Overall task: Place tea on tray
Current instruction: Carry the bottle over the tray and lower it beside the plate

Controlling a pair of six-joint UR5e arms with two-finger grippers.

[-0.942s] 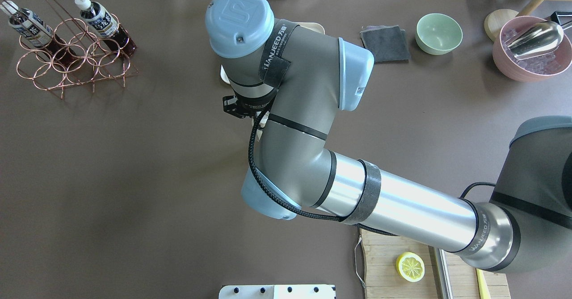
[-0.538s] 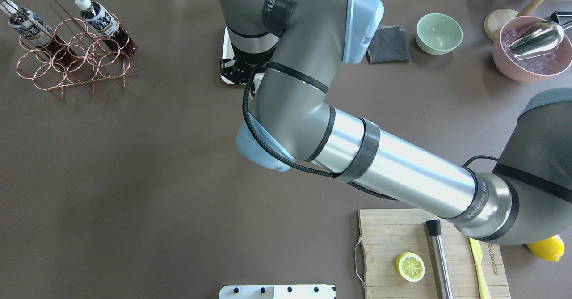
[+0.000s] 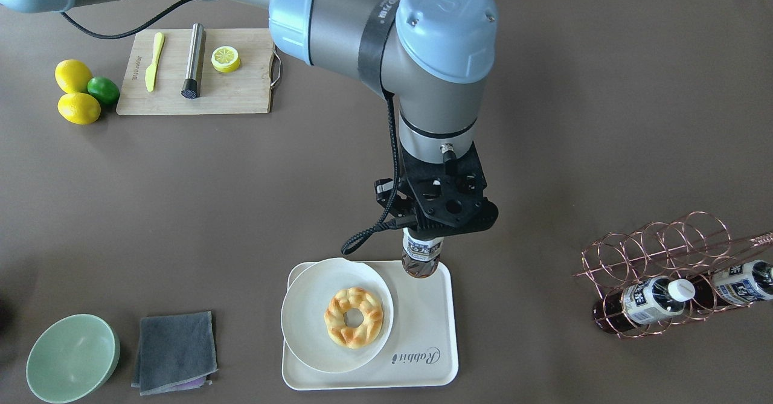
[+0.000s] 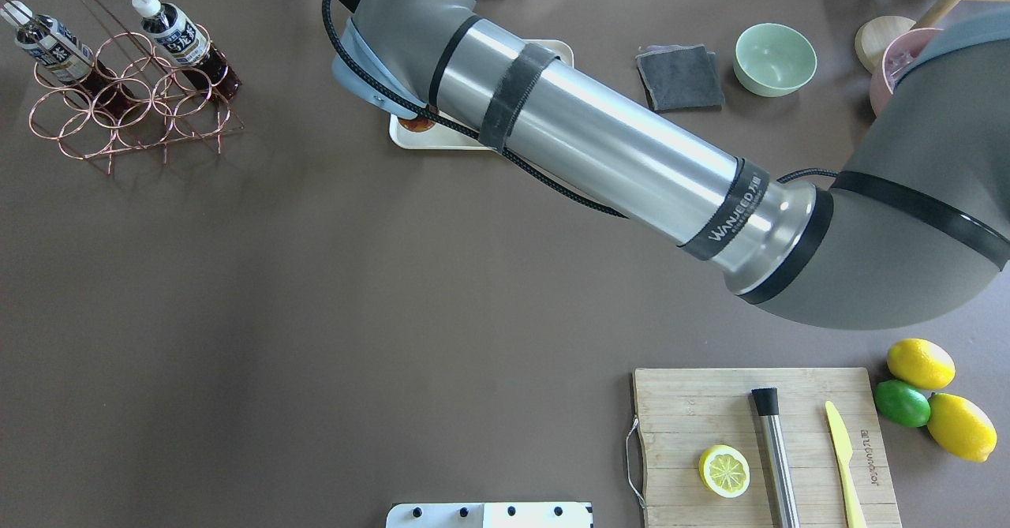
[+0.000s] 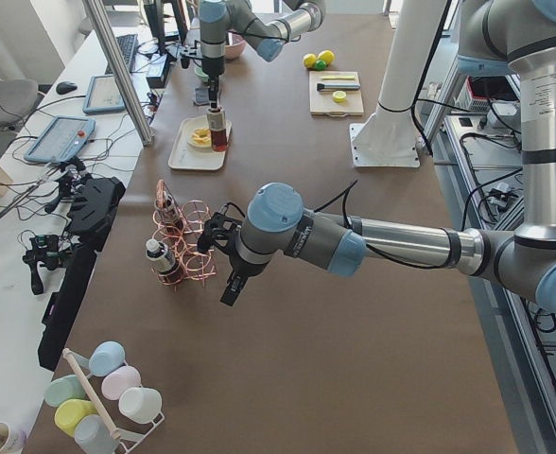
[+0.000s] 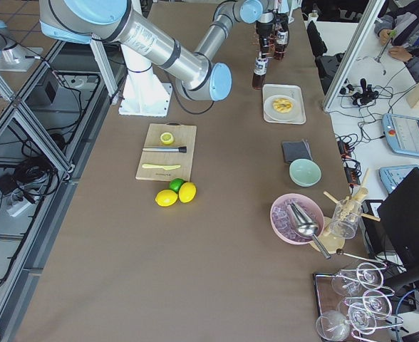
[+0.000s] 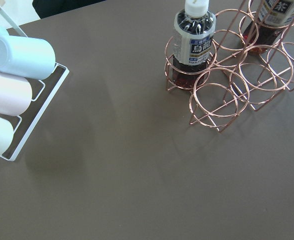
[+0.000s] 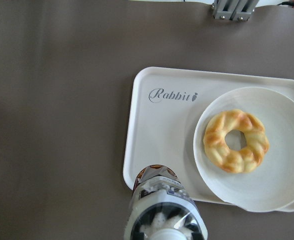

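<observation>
The tea (image 3: pixel 421 258) hangs upright over the robot-side corner of the tray (image 3: pixel 423 355), beside the plate (image 3: pixel 308 307). The right gripper (image 3: pixel 424 235) pinches its capped top, keeping the base level, probably for a flat landing. The left gripper (image 5: pixel 229 284) is well away from the tray, and its opening cannot be determined.

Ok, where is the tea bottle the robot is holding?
In the front-facing view the tea is upright in the right gripper, at the tray's corner nearest the robot, on that view's right, just beside the plate with the donut.
</observation>
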